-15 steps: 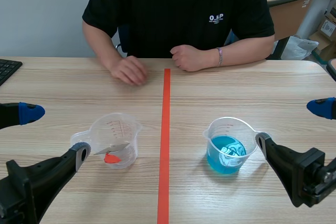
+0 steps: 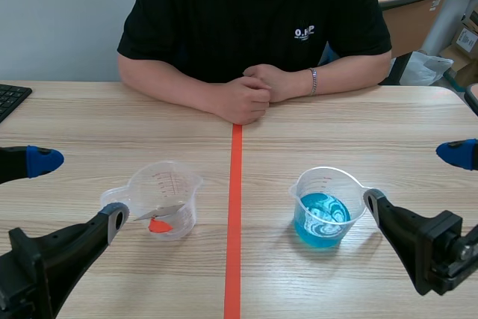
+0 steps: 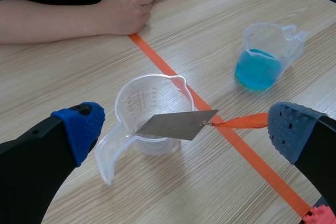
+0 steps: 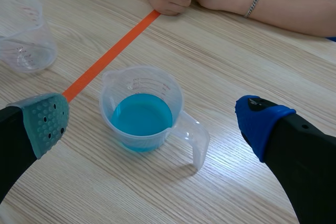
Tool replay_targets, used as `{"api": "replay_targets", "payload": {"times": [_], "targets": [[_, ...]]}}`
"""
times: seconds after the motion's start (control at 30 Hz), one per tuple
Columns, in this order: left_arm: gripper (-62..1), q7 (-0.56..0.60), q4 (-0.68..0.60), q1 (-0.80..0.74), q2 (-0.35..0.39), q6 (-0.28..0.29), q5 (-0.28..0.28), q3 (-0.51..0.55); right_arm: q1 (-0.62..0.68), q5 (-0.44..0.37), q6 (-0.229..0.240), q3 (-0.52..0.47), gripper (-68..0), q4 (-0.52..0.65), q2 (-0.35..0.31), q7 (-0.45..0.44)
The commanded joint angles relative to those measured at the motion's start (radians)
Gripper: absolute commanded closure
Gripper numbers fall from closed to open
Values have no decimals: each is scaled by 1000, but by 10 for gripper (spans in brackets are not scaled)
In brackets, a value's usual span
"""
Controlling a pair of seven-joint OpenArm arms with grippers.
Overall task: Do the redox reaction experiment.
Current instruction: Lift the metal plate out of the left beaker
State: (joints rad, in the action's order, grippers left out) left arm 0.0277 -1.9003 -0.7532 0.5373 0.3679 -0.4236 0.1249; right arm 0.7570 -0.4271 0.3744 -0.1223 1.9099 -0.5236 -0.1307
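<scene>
From the scene view, the left gripper (image 2: 75,190) hovers low at the near left of the table (image 2: 358,121), jaws spread wide and holding nothing. The clear cup (image 2: 163,198) stands just right of its nearer finger. A thin metal sheet (image 2: 158,212) leans inside that cup, with an orange tab (image 2: 157,225) at its lower end. On the other side of the orange-red tape line (image 2: 234,259), the cup of blue liquid (image 2: 325,207) stands at about the same depth. The right gripper (image 2: 414,178) is just beside it, also wide open and empty. A person's clasped hands (image 2: 250,95) rest at the far end of the tape line, and a keyboard (image 2: 11,98) shows at the far left edge. In the left wrist view, the clear cup sits between the open fingers and slightly ahead of them, neither pad touching it. The metal sheet slants across its rim, though it is hard to tell whether the tab lies inside the cup or beyond it. In the right wrist view, the cup of blue liquid stands between the parted fingers, apart from both pads, its handle turned toward the blue-padded finger.
</scene>
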Motion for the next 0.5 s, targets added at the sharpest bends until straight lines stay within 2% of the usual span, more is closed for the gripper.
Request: {"api": "replay_targets", "payload": {"times": [0.0, 0.2, 0.37, 0.47], "targets": [[-623, 16, -15, 0, -5, -3, -6, -2, -6, -6, -3, -1, -679, 17, -11, -12], [-623, 9, -15, -3, -4, -16, 17, 0, -10, -3, -3, -1, -679, 17, -11, 0], [-623, 10, -15, -68, 13, -92, 101, 7, -10, 6, -3, -1, -679, 17, -11, 0], [-623, 10, -8, -132, 32, -139, 130, 38, -10, 30, -3, -1, -679, 17, -11, 0]]}}
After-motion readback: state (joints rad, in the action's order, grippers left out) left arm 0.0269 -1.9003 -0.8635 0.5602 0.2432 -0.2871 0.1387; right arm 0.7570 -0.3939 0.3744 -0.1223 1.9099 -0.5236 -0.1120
